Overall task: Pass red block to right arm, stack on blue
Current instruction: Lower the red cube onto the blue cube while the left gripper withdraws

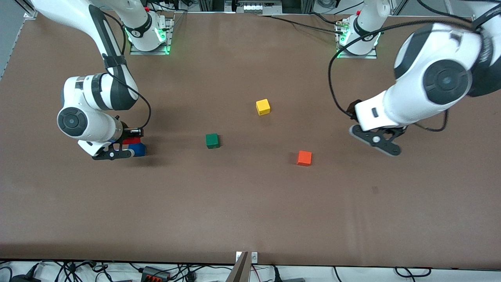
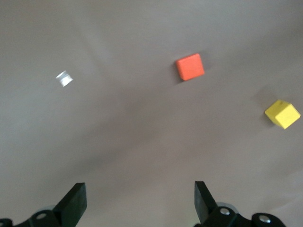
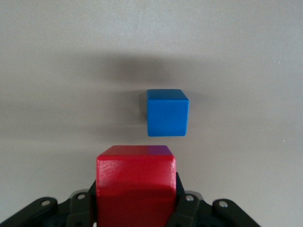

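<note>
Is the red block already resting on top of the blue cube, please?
No: the right gripper holds the red block apart from the blue cube.

A glossy, smooth red block (image 3: 136, 182) catches the light beside the blue block (image 3: 166, 112), whose painted faces look smooth with a softer sheen. Around the blue block spreads the bench (image 1: 250, 203), a matt brown surface, faintly rippled. The arms' white shells (image 1: 415, 98) look like glossy plastic.
</note>
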`<state>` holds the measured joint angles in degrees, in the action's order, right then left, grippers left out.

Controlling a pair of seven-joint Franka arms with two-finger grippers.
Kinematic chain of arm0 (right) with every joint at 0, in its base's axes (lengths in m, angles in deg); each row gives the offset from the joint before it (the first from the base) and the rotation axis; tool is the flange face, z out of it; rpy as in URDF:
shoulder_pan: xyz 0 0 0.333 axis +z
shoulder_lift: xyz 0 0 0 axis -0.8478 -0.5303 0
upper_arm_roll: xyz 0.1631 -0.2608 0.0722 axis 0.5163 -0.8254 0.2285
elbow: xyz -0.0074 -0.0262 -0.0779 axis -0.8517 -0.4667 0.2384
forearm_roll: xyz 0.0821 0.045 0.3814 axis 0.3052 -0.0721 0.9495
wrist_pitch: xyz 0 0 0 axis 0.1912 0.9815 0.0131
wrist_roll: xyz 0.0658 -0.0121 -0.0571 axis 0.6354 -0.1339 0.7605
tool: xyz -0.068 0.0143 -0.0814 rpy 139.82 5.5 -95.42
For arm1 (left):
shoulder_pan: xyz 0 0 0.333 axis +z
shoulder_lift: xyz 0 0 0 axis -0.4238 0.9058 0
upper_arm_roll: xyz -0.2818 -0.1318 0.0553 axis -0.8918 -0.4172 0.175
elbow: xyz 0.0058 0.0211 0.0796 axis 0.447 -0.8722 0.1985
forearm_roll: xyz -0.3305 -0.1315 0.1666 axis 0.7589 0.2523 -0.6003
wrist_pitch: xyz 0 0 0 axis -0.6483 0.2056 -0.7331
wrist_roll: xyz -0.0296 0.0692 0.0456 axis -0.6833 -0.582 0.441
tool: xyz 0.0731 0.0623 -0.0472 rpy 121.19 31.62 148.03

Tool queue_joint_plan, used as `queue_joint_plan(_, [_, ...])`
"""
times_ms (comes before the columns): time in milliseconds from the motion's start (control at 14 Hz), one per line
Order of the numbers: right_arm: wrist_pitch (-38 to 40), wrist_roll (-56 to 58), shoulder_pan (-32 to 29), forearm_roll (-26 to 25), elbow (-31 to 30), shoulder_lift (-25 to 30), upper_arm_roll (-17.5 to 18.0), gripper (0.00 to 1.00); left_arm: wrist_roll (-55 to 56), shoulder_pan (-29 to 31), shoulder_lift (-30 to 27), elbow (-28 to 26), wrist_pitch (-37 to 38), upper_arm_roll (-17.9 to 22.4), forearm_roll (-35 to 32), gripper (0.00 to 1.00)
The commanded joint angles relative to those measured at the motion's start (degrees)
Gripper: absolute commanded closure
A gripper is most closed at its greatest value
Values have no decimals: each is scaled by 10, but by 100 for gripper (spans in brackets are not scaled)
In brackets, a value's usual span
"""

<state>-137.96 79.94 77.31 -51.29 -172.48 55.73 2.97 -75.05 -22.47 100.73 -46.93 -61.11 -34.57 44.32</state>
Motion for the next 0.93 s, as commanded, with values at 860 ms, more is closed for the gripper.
queue_joint_plan(860, [-157, -43, -10, -53, -106, 34, -13, 100, 64, -37, -217, -194, -108, 199, 83, 0])
